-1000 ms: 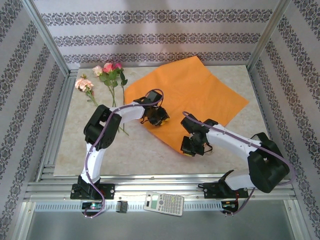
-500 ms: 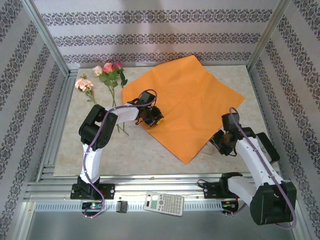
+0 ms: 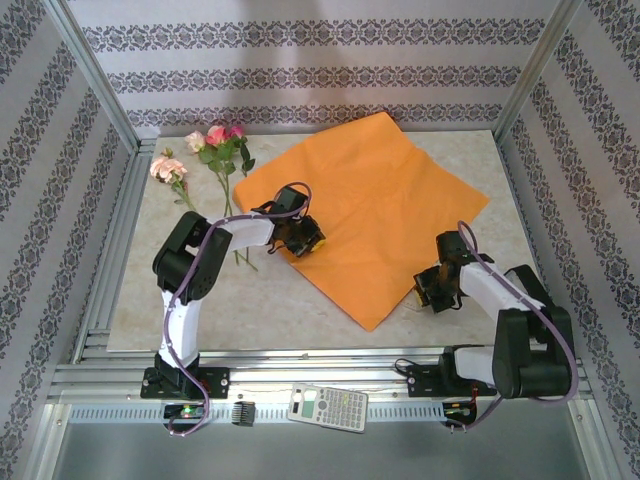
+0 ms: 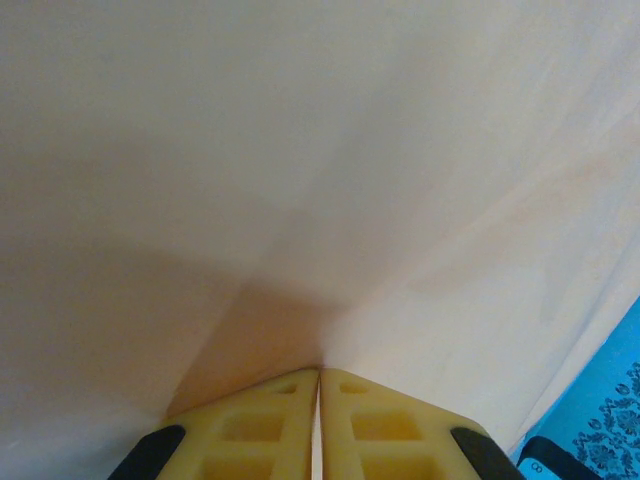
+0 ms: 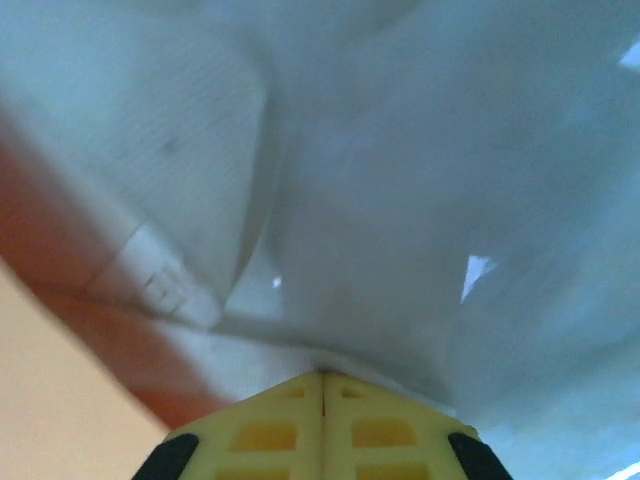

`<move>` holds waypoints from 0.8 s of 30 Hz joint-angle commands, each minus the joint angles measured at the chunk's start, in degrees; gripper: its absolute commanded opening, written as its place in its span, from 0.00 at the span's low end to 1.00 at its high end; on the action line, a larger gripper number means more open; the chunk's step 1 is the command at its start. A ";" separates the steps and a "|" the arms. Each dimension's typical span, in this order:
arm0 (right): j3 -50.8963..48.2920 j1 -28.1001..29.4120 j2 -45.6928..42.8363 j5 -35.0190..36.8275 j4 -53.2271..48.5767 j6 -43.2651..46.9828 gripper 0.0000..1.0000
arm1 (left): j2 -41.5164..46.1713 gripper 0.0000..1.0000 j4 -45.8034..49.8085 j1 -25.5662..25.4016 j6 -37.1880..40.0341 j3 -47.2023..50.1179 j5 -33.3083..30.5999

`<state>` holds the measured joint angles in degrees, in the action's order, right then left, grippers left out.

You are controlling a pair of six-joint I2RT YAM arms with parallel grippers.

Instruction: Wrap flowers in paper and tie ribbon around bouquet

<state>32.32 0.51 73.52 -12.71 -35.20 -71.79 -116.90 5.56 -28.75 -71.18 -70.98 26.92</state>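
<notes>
**Top view.** The paper (image 3: pixel 380 200) lies spread flat across the centre and right of the table (image 3: pixel 270 300), creased but not rolled. The flowers (image 3: pixel 218 138) lie in the upper left, off the sheet and just beside its left corner, with one stem set a little apart. The left gripper (image 3: pixel 308 242) sits on the sheet's left edge. The right gripper (image 3: pixel 428 296) sits at the lower right edge, just beside it.

**Left wrist view.** The left gripper (image 4: pixel 318 372) has its jaws pressed together. The paper (image 4: pixel 300 150), washed pale by the light, rises from the fingertips in a fold, so it appears pinched there.

**Right wrist view.** The right gripper (image 5: pixel 322 378) has its jaws fully closed. Orange paper (image 5: pixel 60 420) shows at the lower left. The view is blurred, and I cannot tell whether any paper is caught between the jaws.

**Progress.** My judgement is that the task is at its start. The sheet is only being positioned. No flower is on it, and the wrapping and tying are not yet done.
</notes>
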 commanded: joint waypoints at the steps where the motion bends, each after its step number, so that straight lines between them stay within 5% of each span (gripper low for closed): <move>1: 1.67 -3.29 0.83 10.37 -4.74 3.31 0.00 | 1.03 0.10 1.40 0.34 -1.15 3.56 0.39; 6: 1.97 -13.22 -4.16 16.90 -8.65 9.41 0.00 | 2.22 0.10 -5.05 0.11 -4.29 8.62 4.13; 10: 6.44 -14.84 -4.62 19.16 -10.84 13.01 0.00 | 4.53 0.10 -8.18 -0.90 -7.15 13.59 4.73; 12: 8.82 -14.16 -4.97 18.66 -11.73 13.84 0.12 | 6.33 0.10 -9.81 -1.63 -8.61 16.55 4.61; 15: 12.95 -10.12 -7.11 20.47 -12.94 14.99 0.35 | 8.39 0.09 -13.11 -2.76 -11.23 20.20 4.64; 17: 16.45 -5.56 -7.55 22.56 -14.05 15.55 0.42 | 8.93 0.09 -14.84 -3.44 -12.31 21.48 4.70; 24: 24.98 13.24 6.07 12.41 -3.40 18.43 0.44 | 8.72 0.09 -19.76 -5.69 -16.25 22.23 4.25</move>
<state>55.22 8.40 73.19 4.91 -43.59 -55.59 -107.31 -13.78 -32.60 -84.05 -50.06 31.38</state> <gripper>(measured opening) 0.445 0.095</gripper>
